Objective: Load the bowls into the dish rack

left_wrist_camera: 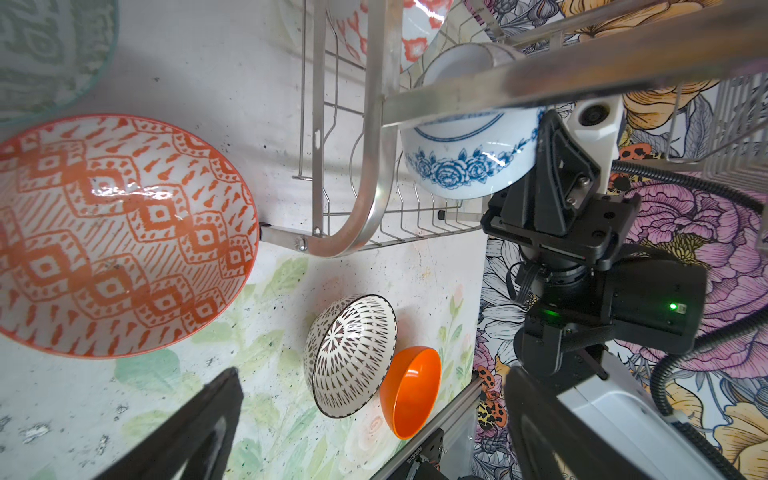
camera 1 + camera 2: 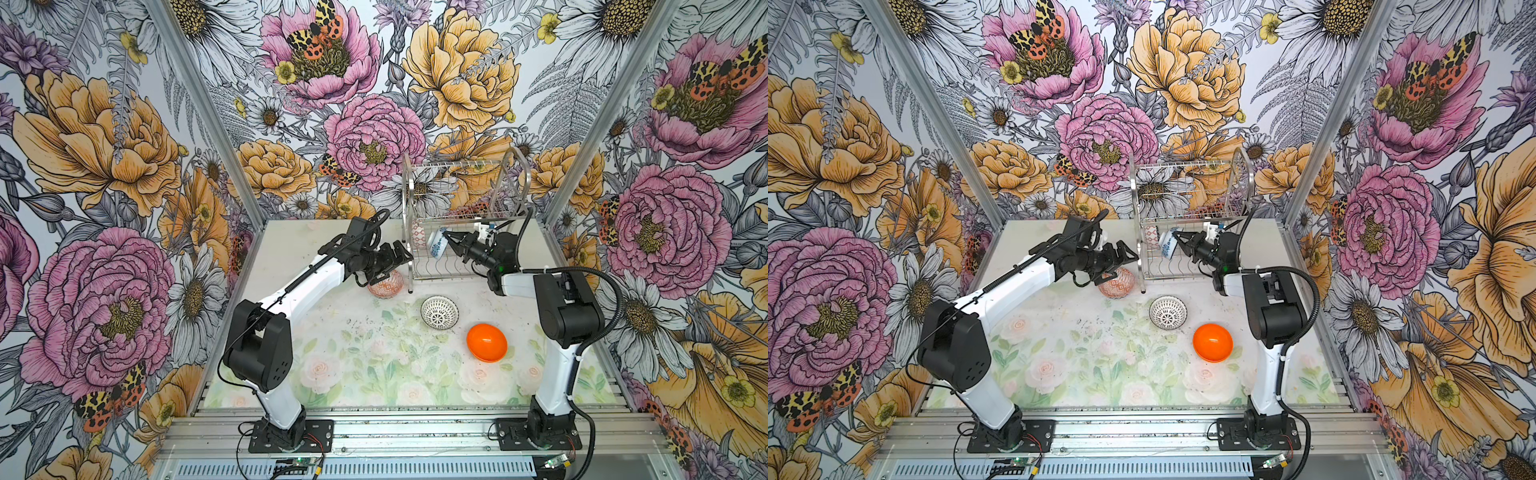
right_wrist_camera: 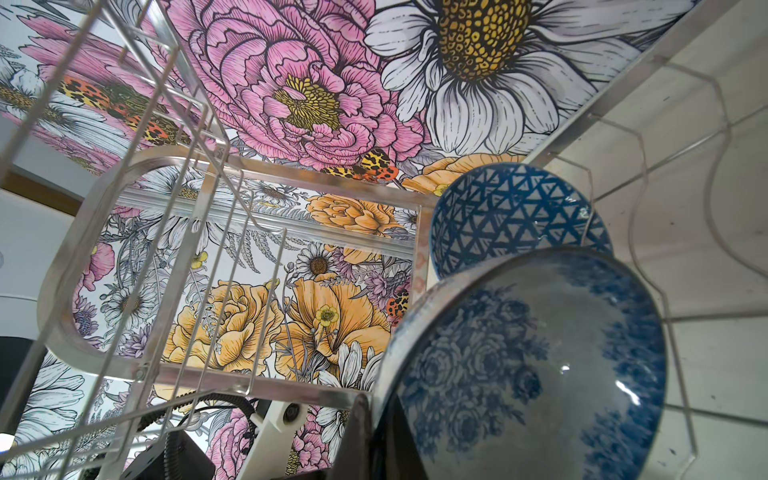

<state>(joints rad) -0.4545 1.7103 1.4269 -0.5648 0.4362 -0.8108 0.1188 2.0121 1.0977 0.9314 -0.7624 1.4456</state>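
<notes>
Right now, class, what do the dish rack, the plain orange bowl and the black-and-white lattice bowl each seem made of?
The dish rack looks like polished steel tube and thin wire, judging by its bright grey shine. The plain orange bowl is probably plastic: one even colour, thin wall; glazed ceramic is possible. The black-and-white lattice bowl is likely glazed ceramic: painted pattern under glossy highlights.

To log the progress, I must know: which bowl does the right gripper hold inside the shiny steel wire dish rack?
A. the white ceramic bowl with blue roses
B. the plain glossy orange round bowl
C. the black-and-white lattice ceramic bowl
A: the right gripper is shut on the white ceramic bowl with blue roses, inside the lower tier of the steel wire dish rack.
</notes>
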